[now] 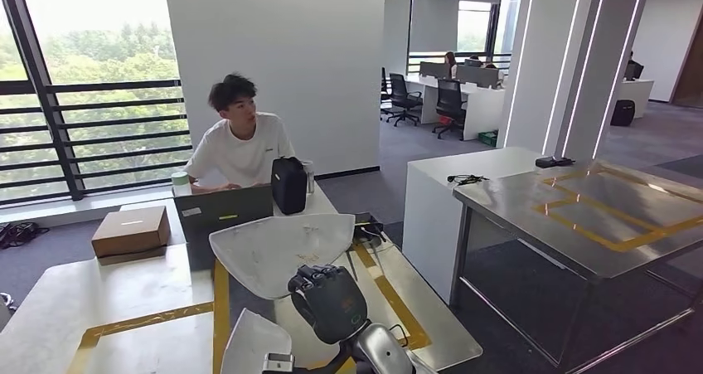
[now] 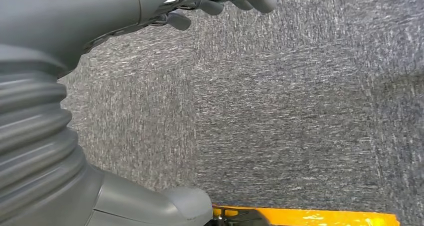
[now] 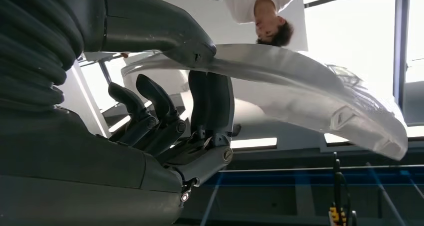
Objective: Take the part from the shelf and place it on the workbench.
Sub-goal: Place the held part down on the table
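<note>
The part is a white, curved shell panel. My right hand grips its near edge and holds it up above the near table, tilted a little. In the right wrist view the thick thumb lies on one face of the part and the dark fingers press the other face. A steel workbench with yellow tape outlines stands to the right, apart from the part. My left hand hangs over grey carpet with nothing in it, its fingers loosely apart.
A second white panel lies on the near yellow-taped table. Behind it are a cardboard box, a laptop, a black bag and a seated person. A white counter adjoins the workbench.
</note>
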`<control>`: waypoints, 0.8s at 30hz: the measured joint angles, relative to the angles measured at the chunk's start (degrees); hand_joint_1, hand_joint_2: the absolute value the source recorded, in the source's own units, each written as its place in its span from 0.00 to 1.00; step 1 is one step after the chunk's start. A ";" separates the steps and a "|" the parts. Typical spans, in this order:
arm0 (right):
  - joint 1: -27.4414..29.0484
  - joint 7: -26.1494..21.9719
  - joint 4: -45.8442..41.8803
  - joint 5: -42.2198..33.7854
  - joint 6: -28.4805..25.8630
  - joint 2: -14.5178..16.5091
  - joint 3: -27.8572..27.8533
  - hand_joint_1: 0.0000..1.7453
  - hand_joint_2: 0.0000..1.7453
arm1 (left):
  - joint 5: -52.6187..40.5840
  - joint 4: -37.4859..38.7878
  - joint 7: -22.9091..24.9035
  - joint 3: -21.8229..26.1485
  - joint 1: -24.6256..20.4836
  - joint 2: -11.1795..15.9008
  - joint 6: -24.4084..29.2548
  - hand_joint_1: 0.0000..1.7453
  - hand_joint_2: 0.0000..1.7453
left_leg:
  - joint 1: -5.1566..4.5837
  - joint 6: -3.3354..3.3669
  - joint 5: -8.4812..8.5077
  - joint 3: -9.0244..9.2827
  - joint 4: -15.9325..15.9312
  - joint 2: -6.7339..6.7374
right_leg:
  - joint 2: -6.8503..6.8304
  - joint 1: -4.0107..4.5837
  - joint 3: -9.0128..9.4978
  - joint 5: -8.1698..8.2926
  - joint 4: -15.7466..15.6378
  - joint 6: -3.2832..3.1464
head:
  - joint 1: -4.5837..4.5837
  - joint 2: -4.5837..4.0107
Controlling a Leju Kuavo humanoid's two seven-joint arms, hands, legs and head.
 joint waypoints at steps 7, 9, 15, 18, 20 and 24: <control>-0.76 -0.52 0.15 0.07 -0.03 0.40 0.03 0.91 1.00 | -0.21 -0.01 0.21 0.02 -0.20 -0.17 -0.01 0.00 1.00 | 0.13 2.37 -0.40 1.07 -1.45 -0.12 | -0.14 -0.18 -3.75 -3.89 7.48 2.18 | 0.43 0.00; -0.62 -0.46 0.38 0.13 -0.01 0.52 0.09 0.91 1.00 | -0.21 -0.01 0.21 0.04 -0.21 -0.16 -0.01 0.00 1.00 | 0.12 2.60 -0.63 1.19 -1.43 -0.16 | -0.16 -0.34 -8.14 -6.29 15.00 2.48 | 0.49 0.00; -0.80 -0.16 0.94 0.64 0.03 1.42 0.41 0.91 1.00 | 0.10 0.00 0.19 0.19 -0.18 -0.34 -0.01 0.00 1.00 | -0.03 1.76 -1.64 2.30 -1.37 -0.29 | -0.27 -0.06 -3.81 2.31 1.97 1.41 | 0.58 0.00; -0.91 -0.03 1.07 0.74 0.04 1.77 0.45 0.91 1.00 | 0.17 0.00 0.11 0.25 -0.08 -0.46 -0.01 0.00 1.00 | -0.05 0.72 -1.96 2.50 -1.63 -0.21 | -0.26 0.29 -2.82 2.27 -0.08 0.61 | 0.50 0.00; -1.00 0.08 1.14 0.78 0.01 1.85 0.45 0.91 1.00 | 0.20 0.01 0.01 0.27 0.01 -0.55 -0.01 0.00 1.00 | -0.01 0.14 -2.60 2.28 -0.74 -0.13 | -0.28 0.03 -2.30 2.34 -0.57 -0.11 | 0.41 0.00; -0.85 0.13 1.34 0.90 0.01 2.19 0.46 0.91 1.00 | 0.21 0.02 -0.14 0.28 0.10 -0.60 -0.01 0.00 1.00 | 0.04 -0.49 -7.87 -4.31 11.76 -0.09 | -0.31 -0.15 -1.52 1.97 -0.83 -1.12 | 0.14 0.00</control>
